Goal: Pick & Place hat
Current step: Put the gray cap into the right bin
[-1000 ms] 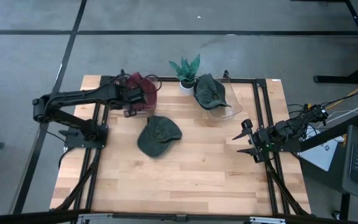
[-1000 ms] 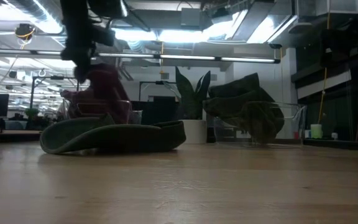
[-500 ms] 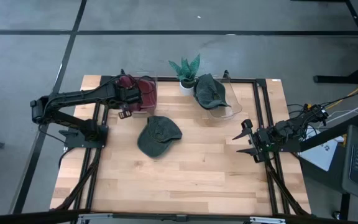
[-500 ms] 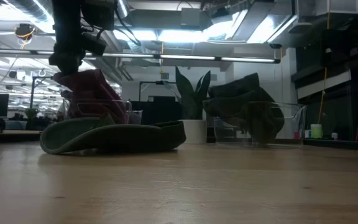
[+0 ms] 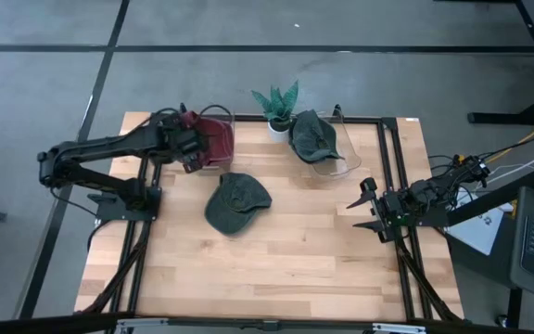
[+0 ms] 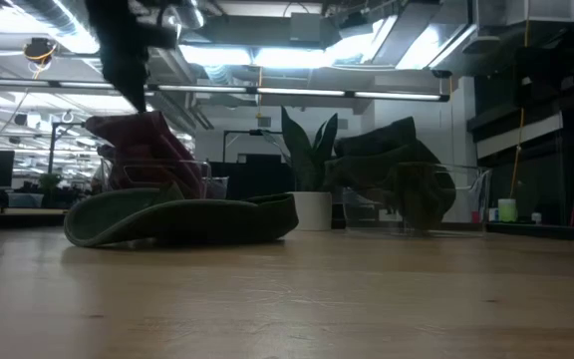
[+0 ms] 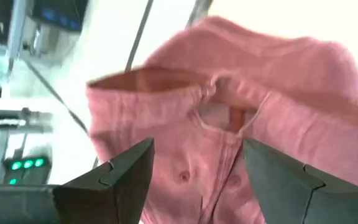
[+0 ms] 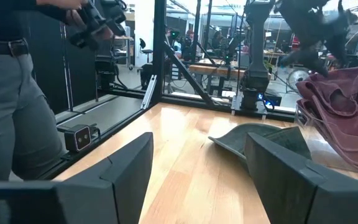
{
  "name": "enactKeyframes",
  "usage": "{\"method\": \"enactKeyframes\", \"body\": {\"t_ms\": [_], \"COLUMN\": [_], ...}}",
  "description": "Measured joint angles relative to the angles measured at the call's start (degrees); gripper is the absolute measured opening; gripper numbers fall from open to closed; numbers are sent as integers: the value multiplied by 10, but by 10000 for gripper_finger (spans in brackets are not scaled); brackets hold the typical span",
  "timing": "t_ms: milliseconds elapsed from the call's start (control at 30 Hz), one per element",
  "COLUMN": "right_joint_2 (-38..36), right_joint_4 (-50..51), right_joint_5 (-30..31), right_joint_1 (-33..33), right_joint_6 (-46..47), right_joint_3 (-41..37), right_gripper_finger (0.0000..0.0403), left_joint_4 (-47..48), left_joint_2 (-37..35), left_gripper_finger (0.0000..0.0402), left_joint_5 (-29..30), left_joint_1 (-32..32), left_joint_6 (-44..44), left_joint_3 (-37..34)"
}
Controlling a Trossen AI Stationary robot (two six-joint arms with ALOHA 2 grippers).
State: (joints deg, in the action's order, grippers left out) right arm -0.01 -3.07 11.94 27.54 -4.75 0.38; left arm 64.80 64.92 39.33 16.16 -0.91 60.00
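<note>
— What fills the left wrist view?
— A pink hat [image 7: 241,124], crumpled, its fabric folded.
— And the left gripper [image 7: 194,168]?
— Its two dark fingers [image 7: 114,177] stand apart, the hat beyond them.

In the low view we see the left claw [image 5: 185,147] near the picture's top edge, dark just above the pink hat. The crumpled pink fabric hat [image 7: 241,124] directly before that claw is blurred and cut off at the wrist picture's edges. Beyond the right claw [image 5: 363,208], a person in grey trousers [image 8: 11,106] is cropped above the waist.
</note>
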Motion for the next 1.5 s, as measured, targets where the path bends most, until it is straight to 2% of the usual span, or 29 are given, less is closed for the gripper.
{"method": "enactKeyframes", "body": {"t_ms": [233, 433, 600, 833, 1033, 1267, 1400, 1500], "right_joint_2": [0, 0, 0, 0, 0, 0, 0, 0], "right_joint_4": [0, 0, 0, 0, 0, 0, 0, 0], "right_joint_5": [0, 0, 0, 0, 0, 0, 0, 0], "right_joint_1": [0, 0, 0, 0, 0, 0, 0, 0], "right_joint_6": [0, 0, 0, 0, 0, 0, 0, 0], "right_joint_3": [0, 0, 0, 0, 0, 0, 0, 0], "right_gripper_finger": [252, 252, 252, 252, 252, 252, 252, 252], "left_joint_4": [-10, -35, -56, -112, -168, -218, -240, -252], "left_joint_2": [-13, 23, 81, 143, 176, 203, 209, 209], "left_gripper_finger": [246, 246, 246, 243, 243, 242, 242, 242], "left_joint_5": [-6, -53, -126, -252, -319, -351, -349, -340], "left_joint_1": [-73, -147, -192, -222, -240, -263, -280, -294], "left_joint_6": [-17, -52, -94, -158, -206, -220, -233, -208], "left_joint_3": [39, 44, 44, 44, 44, 44, 44, 44]}}
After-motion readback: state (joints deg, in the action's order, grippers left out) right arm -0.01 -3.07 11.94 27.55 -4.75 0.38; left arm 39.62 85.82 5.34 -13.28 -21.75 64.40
